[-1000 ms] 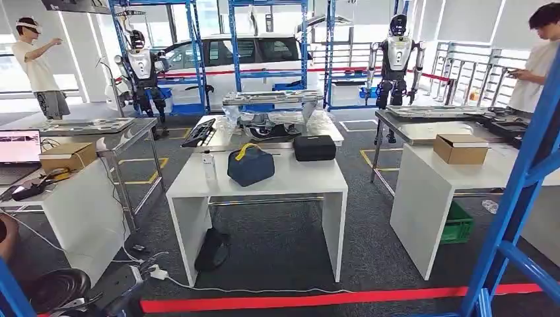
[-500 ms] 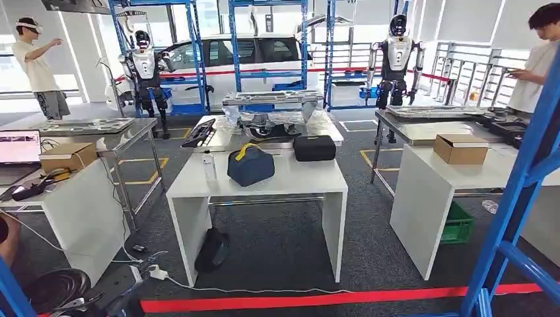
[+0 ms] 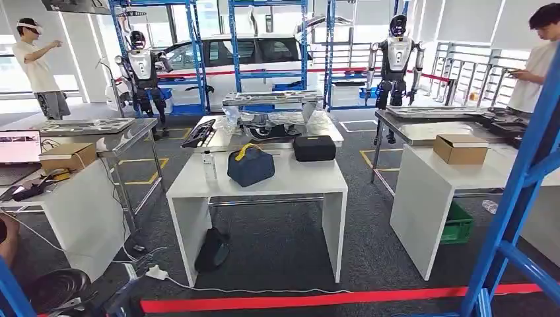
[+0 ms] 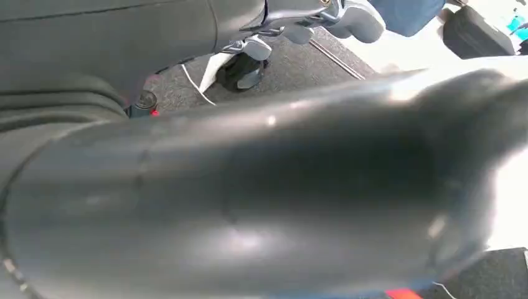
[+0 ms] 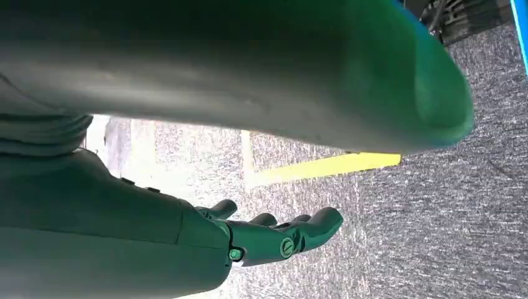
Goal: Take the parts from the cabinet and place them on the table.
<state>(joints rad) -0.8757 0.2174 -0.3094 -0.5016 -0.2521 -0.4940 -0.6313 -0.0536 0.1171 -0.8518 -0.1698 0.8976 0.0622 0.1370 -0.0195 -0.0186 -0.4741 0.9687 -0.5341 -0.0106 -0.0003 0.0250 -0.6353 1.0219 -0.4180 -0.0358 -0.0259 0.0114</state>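
Standing before a white worktop (image 3: pixel 290 181), the robot looks across a workshop with grey carpet. On this worktop lie a dark blue bag (image 3: pixel 251 166) with a yellow strap, a black case (image 3: pixel 314 148) just beside it, and a small clear bottle (image 3: pixel 209 165) near the bag. Behind it, a metal worktop (image 3: pixel 330 135) carries grey sheet-metal parts (image 3: pixel 272 98) and crumpled plastic wrap; these parts lie well apart from the robot.

The right robot hand (image 5: pixel 280 235) hangs over the carpet near a yellow floor line (image 5: pixel 324 167). Its fingers (image 5: pixel 320 223) are stretched out, a little apart, and hold nothing. The left robot hand (image 4: pixel 249 199) is very close to its camera and blurred, so I cannot tell whether it is open or closed, or if it holds something.

Blue rack posts (image 3: pixel 522 178) stand at the right side, close to the robot. A red tape line (image 3: pixel 317 300) runs on the floor before the white worktop. Another white worktop (image 3: pixel 436 178) at the right bears a cardboard box (image 3: pixel 461 148). Two other humanoid robots (image 3: pixel 395 56) stand far behind, before a white car (image 3: pixel 251 56). One person (image 3: pixel 39 66) stands far left, another person (image 3: pixel 535 59) at the right edge.
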